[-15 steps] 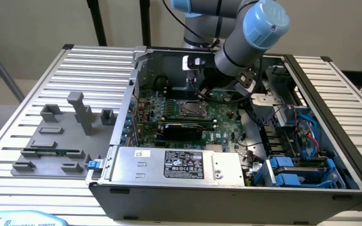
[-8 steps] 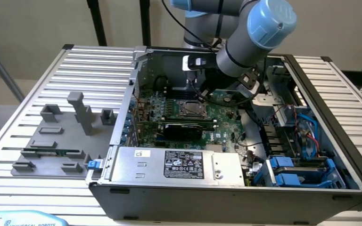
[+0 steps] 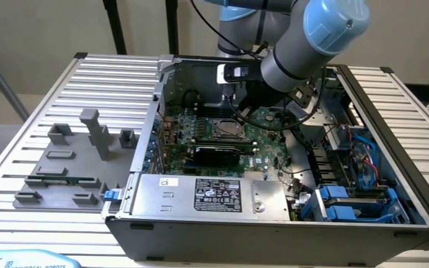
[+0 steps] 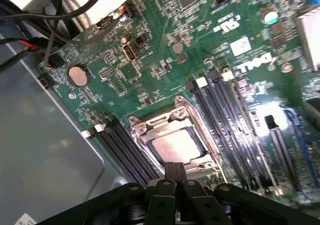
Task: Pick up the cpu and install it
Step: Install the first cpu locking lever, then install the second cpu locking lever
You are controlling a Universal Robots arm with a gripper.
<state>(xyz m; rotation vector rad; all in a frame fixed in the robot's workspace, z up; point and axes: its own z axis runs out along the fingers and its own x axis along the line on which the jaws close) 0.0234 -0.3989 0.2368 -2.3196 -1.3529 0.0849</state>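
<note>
- Several grey fixture blocks (image 3: 73,162) are seen on the slatted desk (image 3: 20,139) at the exterior view's left, well apart from the work.
- Beside them, an open computer case (image 3: 274,223) is laid on the desk, with the green motherboard (image 3: 222,139) exposed inside.
- The cpu (image 4: 176,147) is seated in the metal-framed socket (image 4: 172,122), its silver top showing, between rows of dark memory slots (image 4: 230,110).
- Just above the socket, the end effector (image 4: 174,177) is held close to the cpu; its fingers (image 4: 170,171) are pressed together with no gap, and nothing is gripped.
- Toward the exterior view's right, blue drive brackets (image 3: 348,204) are seen in the case.
</note>
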